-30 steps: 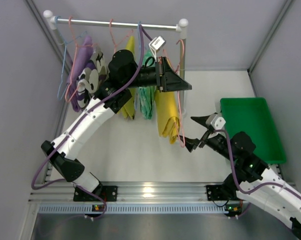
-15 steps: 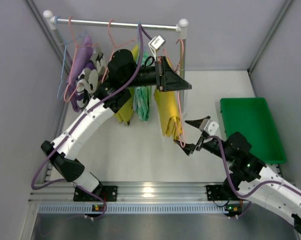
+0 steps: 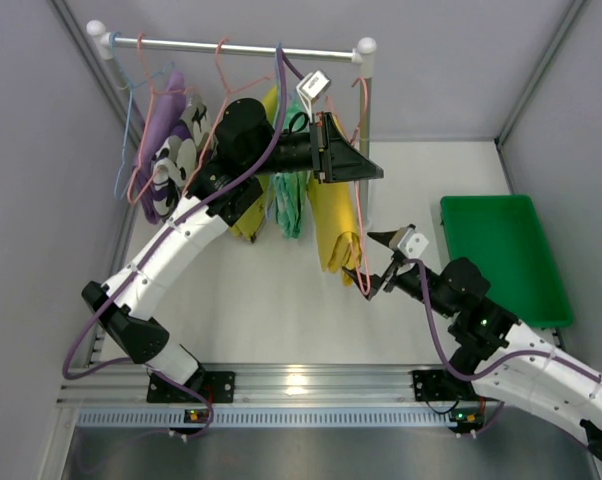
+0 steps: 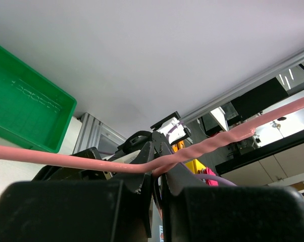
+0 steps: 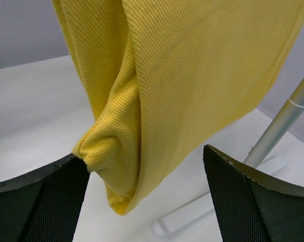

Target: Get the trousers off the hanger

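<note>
Trousers [image 5: 192, 75] of bright yellow ribbed cloth hang in soft folds between the wide-spread jaws of the right claw [image 5: 142, 156]; the left claw [image 4: 157, 171] is clamped on a thin pink hanger [image 4: 41, 155].

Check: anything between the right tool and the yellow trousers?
Nothing: the right wrist view shows the hem of the yellow trousers hanging at the mouth of the open right tool.

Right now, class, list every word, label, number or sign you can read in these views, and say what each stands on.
No text can be read in any view.
green tray: a raised line of marking on its floor, too blurred to read.
bright yellow trousers: no print or label shows.
pink hanger: no marking shows.
</note>
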Robot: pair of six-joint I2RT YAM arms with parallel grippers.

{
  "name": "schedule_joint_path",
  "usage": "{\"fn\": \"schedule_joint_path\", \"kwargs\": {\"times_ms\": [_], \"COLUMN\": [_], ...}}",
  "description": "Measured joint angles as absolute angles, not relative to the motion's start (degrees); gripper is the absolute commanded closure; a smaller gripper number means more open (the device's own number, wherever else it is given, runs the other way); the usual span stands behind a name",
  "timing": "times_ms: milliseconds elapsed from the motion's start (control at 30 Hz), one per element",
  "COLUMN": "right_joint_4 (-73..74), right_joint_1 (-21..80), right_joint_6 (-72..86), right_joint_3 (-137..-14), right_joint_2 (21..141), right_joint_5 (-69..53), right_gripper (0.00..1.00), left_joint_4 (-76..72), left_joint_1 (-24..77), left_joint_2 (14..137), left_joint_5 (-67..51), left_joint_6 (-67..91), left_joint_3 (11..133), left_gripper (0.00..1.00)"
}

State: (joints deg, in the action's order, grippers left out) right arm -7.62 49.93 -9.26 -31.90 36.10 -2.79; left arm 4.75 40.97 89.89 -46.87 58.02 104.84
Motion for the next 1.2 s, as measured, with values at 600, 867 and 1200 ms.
{"fn": "schedule_joint_path", "kwargs": {"times_ms": [600, 867, 1200], "right_joint_4": [-10.52, -11.27, -14.04], "right_joint_1": [50.15, 50.15, 50.22], "right_joint_6": [-10.22, -9.06, -8.6], "right_joint_3": [-31.9, -33.76, -36.84], "right_joint_2": [37.58, 39.55, 43.7], "right_joint_5": [3.05, 4.34, 4.97], "right_gripper": [0.43, 0.25, 0.71], "left_joint_4": [4.54, 2.52, 1.93], "left_joint_1": [40.97, 40.97, 40.97], "left_joint_2": [89.89, 89.86, 89.86], "left_joint_5": [-46.59, -46.41, -45.58], "left_joint_6": [58.15, 58.85, 60.1], "left_joint_3": [104.81, 101.47, 99.15], "left_gripper": [1.0, 1.0, 1.0]}}
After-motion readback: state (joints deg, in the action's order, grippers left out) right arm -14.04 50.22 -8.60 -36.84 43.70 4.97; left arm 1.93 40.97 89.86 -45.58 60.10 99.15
